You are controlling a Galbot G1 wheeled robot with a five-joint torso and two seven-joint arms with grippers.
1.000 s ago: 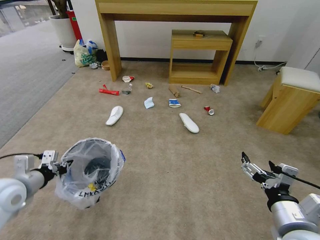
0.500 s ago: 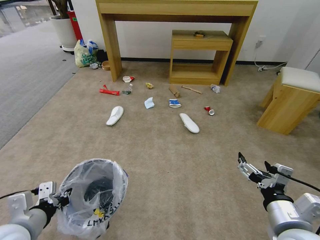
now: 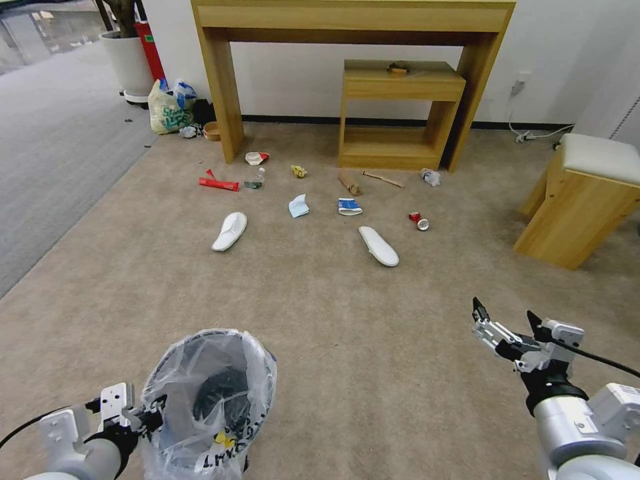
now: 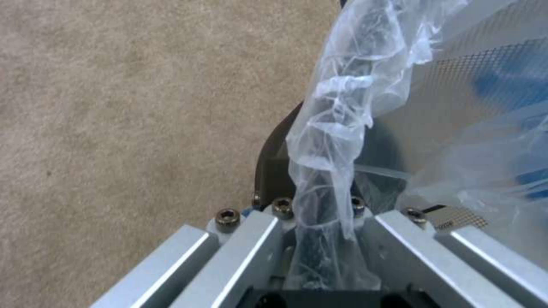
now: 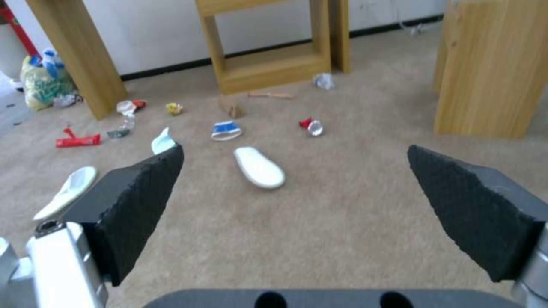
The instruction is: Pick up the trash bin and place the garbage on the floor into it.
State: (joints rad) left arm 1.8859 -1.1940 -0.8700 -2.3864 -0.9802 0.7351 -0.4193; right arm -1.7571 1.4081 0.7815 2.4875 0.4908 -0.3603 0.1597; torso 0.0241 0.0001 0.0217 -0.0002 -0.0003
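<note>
I hold the trash bin [image 3: 212, 400] by its rim in my left gripper [image 3: 152, 419], pinched tight on the edge and the clear bag. The bin hangs low, near me, well apart from the garbage. My right gripper [image 3: 505, 319] is wide open and holds nothing. The nearest slipper [image 3: 378, 245] lies on the floor [image 3: 333, 320], ahead of the bin and off to its right. I should keep the bin upright and steady, and not let the rim slip.
</note>
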